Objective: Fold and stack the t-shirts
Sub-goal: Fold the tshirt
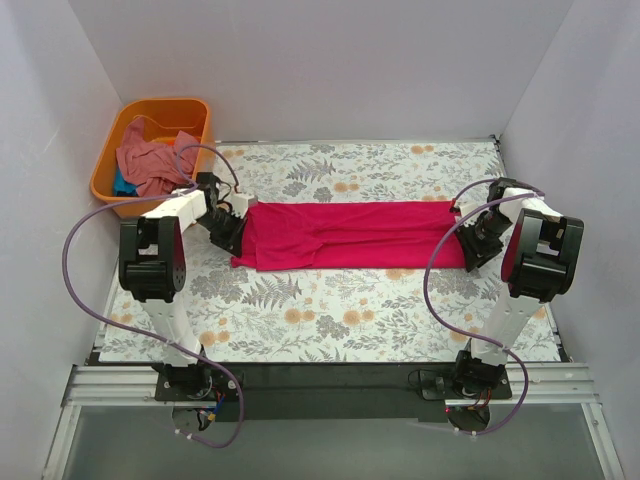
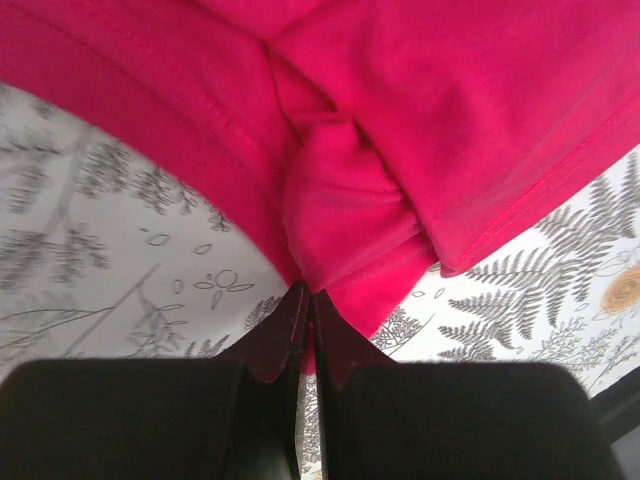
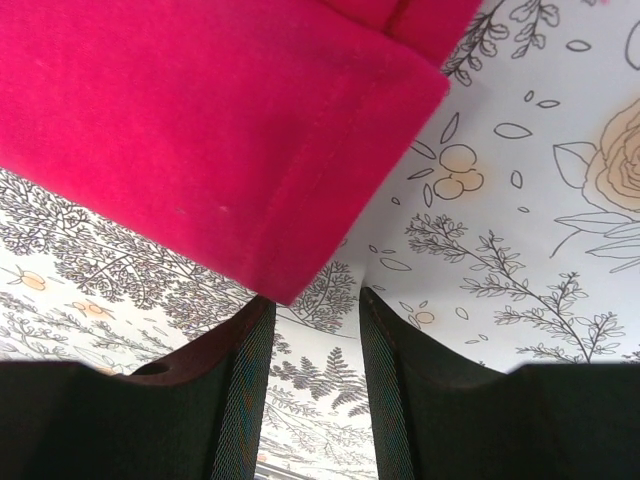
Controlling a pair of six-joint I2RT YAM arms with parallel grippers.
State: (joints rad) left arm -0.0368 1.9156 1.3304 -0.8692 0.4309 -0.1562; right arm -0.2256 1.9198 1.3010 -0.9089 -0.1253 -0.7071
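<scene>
The crimson-pink t-shirt [image 1: 350,235] lies as a long folded strip across the middle of the floral cloth. My left gripper [image 1: 235,235] is at its left end. In the left wrist view the gripper [image 2: 308,298] is shut on a bunched edge of the crimson shirt [image 2: 420,120]. My right gripper [image 1: 470,245] is at the strip's right end. In the right wrist view it [image 3: 313,300] stands open, with a corner of the shirt [image 3: 200,130] just beyond its left finger and only table cloth between the jaws. A salmon-pink t-shirt [image 1: 150,165] and a bit of teal one [image 1: 122,185] lie in the tub.
The orange plastic tub [image 1: 105,170] stands off the table's back left corner. The floral table cloth [image 1: 330,310] covers the table. White walls close in on the left, back and right. Both arm bases stand at the near edge.
</scene>
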